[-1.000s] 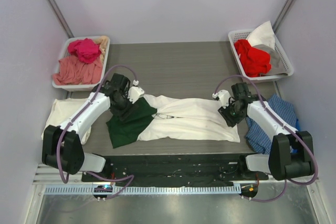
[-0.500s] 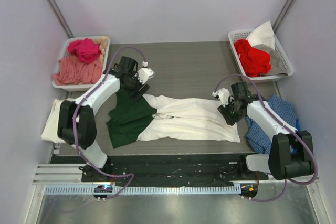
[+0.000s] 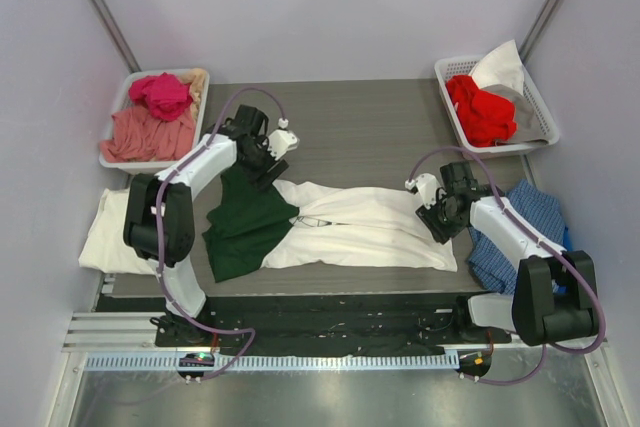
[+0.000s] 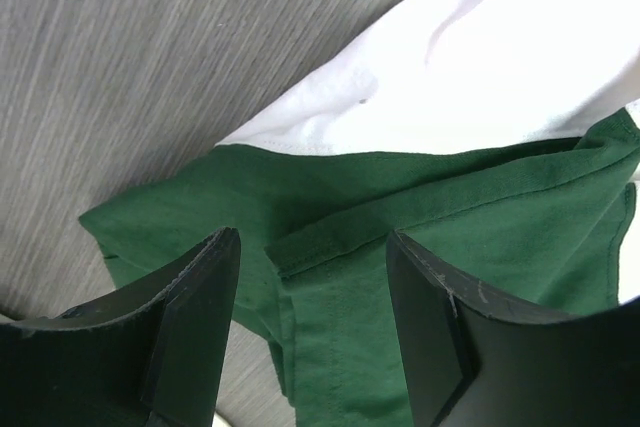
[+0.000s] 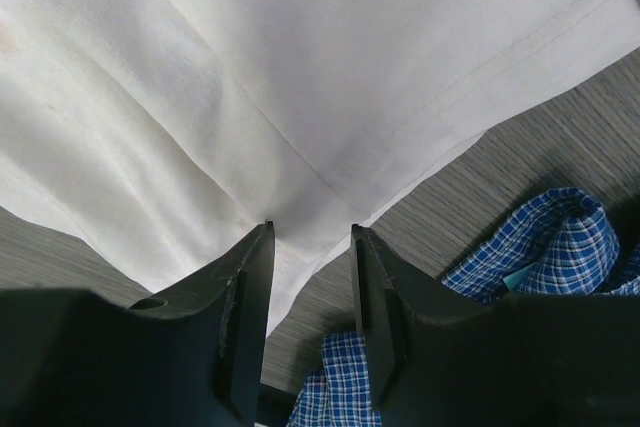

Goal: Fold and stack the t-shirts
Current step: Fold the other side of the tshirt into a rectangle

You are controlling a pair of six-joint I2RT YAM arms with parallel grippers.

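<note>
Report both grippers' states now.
Left gripper: open over the green t-shirt, holding nothing.
Right gripper: jaws on the white t-shirt; grip cannot be told.

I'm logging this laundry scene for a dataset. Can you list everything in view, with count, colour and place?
White tee: 1, white, table centre, partly over the green tee.
Green tee: 1, dark green, centre-left.
Cream tee: 1, cream, left edge.
Checked cloth: 1, blue, right edge.
Left basket: 1, white, far left, holding pink clothes.
Right basket: 1, white, far right, holding red and white clothes.
Table: 1, grey.
Left gripper: open over green tee.
Right gripper: on white tee's corner.
</note>
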